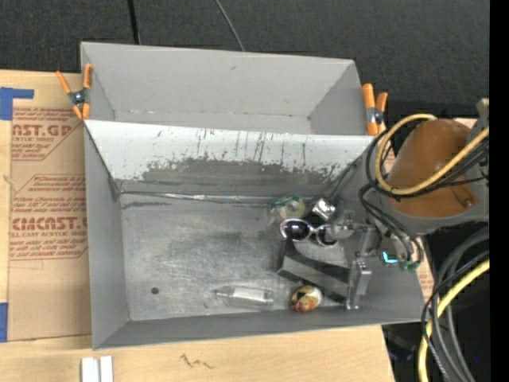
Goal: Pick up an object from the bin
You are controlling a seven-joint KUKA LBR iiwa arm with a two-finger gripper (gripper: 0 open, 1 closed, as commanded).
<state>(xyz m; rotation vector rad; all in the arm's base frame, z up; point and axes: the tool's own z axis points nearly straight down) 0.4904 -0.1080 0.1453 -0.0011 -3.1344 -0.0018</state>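
Tool [355,281] low, black flat piece [312,270] just beside it, its grip state unclear

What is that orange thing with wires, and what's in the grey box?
That is a robot arm, seen by one camera looking down from above. It reaches in from the right; the orange cover and cables belong to it. At its end is the gripper, low in the right side of the grey bin. It must pick one thing out. Near it lie a flat black piece, a round red and yellow thing and a dark blue thing. Left of them lies a clear plastic piece. Whether it holds anything, I cannot tell.
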